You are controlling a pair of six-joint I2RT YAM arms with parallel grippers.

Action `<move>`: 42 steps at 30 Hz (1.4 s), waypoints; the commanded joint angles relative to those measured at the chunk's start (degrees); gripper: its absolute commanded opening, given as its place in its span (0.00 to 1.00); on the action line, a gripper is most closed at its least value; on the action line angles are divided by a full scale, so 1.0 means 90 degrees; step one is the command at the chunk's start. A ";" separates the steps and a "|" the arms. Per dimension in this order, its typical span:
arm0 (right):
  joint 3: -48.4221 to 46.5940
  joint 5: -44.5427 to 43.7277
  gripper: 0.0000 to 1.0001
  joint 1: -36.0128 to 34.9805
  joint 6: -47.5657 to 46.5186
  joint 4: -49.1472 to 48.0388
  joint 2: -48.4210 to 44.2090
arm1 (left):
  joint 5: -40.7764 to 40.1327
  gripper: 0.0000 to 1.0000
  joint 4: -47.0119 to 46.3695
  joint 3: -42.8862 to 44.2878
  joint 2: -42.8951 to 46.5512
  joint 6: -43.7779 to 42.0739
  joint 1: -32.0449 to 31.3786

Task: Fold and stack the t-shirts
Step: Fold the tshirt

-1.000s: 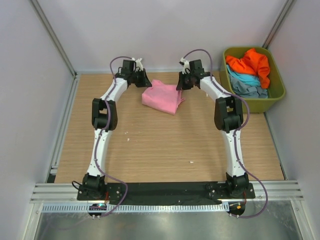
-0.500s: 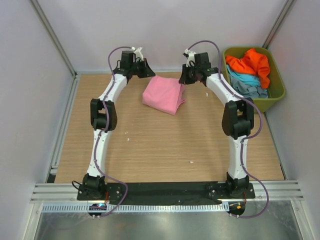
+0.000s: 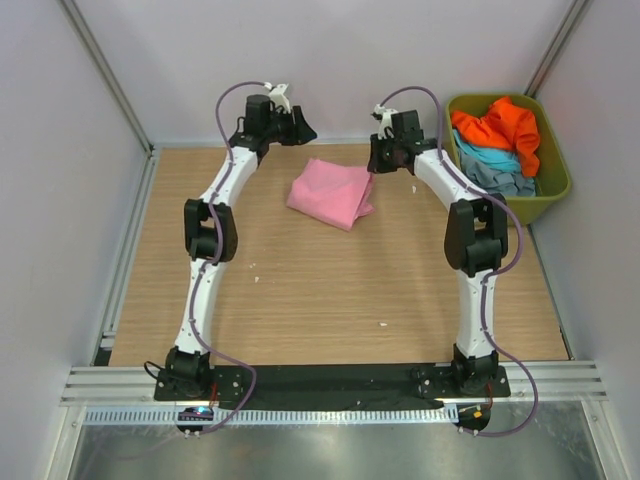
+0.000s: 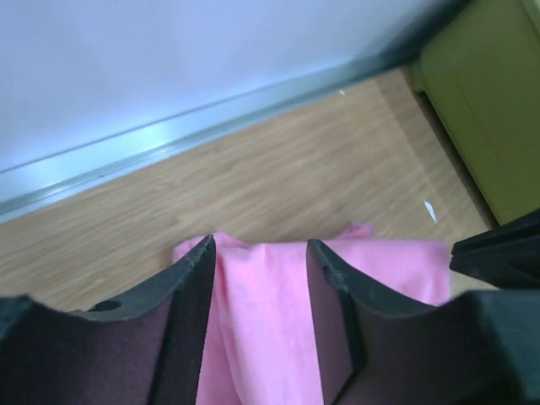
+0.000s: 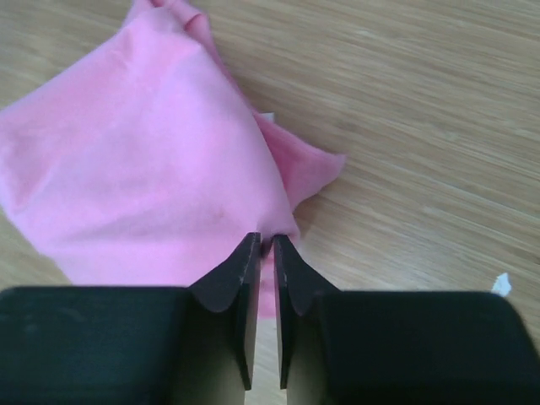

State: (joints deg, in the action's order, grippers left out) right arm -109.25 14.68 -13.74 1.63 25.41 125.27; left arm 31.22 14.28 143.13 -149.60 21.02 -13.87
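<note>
Asking: Where is the pink t-shirt point(image 3: 330, 195) lying, and what are the two arms doing around it?

Answering: It is lying folded into a rough, slightly skewed rectangle toward the back of the wooden table point(image 3: 330, 290), between the two grippers. The left gripper point(image 4: 260, 253) is hanging above the shirt's left side with its fingers clearly apart and nothing between them. The right gripper point(image 5: 264, 240) is hovering just above the shirt's right edge, nearly closed, showing only a thin slit. I cannot tell whether cloth is caught in it.

Asking: So what is threatening the fold?

Answering: Mostly that right gripper. If a layer snags in the slit while the arm is lifting away, it is likely to pull the top fold open. A loose corner point(image 5: 325, 164) is also poking out on the right, so the packet is looking uneven and may be making a poor base for a stack.

Asking: And the other shirts?

Answering: They are sitting crumpled in the green tub point(image 3: 525, 211) at the right: an orange t-shirt point(image 3: 505, 125), a light blue t-shirt point(image 3: 485, 157) and a grey-blue t-shirt point(image 3: 500, 180). The right arm, lifting away, is risking brushing the pink one sideways.
</note>
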 commanded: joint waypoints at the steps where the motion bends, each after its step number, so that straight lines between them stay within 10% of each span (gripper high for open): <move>1: -0.0545 -0.0917 0.24 0.0042 -0.0112 -0.0254 0.0075 | -0.1085 0.50 -0.0571 0.0512 0.0185 -0.0537 0.0047; 7: -0.0936 -0.1007 0.64 -0.0007 0.0004 -0.0187 -0.0267 | -0.0650 0.68 0.0023 -0.0217 0.1269 -0.0257 0.0339; 19: -0.0234 0.2509 0.52 -0.0124 0.2533 -0.0947 0.0620 | 0.3990 0.45 -0.0044 -0.3431 0.2198 0.2938 0.0076; 33: -0.0497 0.2520 0.48 -0.0124 0.2417 -0.0958 0.1627 | 0.3855 0.38 -0.0142 -0.3649 0.1193 0.2831 0.0105; 42: -0.0537 0.2344 0.49 -0.0114 0.2134 -0.0841 0.1735 | 0.3446 0.52 0.0053 -0.2946 0.0031 0.2393 0.0281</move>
State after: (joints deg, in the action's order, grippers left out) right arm -112.40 37.60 -14.83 23.00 17.58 140.62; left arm 64.64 14.02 113.36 -147.09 45.89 -11.97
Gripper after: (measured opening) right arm 0.485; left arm 0.501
